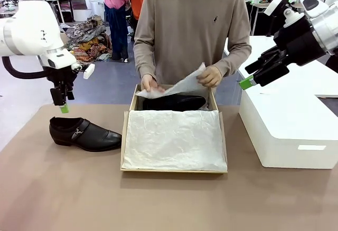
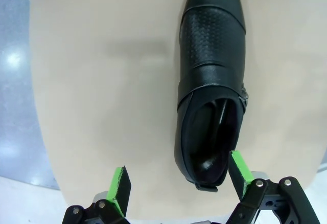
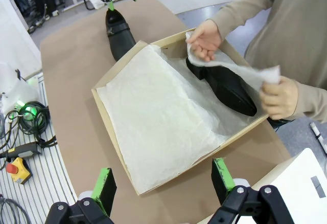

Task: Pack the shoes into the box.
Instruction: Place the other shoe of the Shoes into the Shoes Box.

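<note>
Shoe point(image 2: 212, 55) beneath left gripper point(image 2: 179, 169) (jaws spread), untouched

we see white arms point(image 1: 26, 30), a black cable point(image 1: 18, 74) looping under the left; left gripper point(image 1: 60, 104) and right gripper point(image 1: 247, 75) black, green pads point(image 3: 104, 183).

You see glossy black leather on the shoe point(image 2: 212, 55) — fine perforated grain across its vamp, small metal buckle point(image 2: 246, 95), matt brown cardboard box point(image 1: 124, 141), crinkled white tissue paper point(image 1: 174, 138), smooth white box point(image 1: 288, 131), matt tan tabletop point(image 1: 158, 204).
</note>
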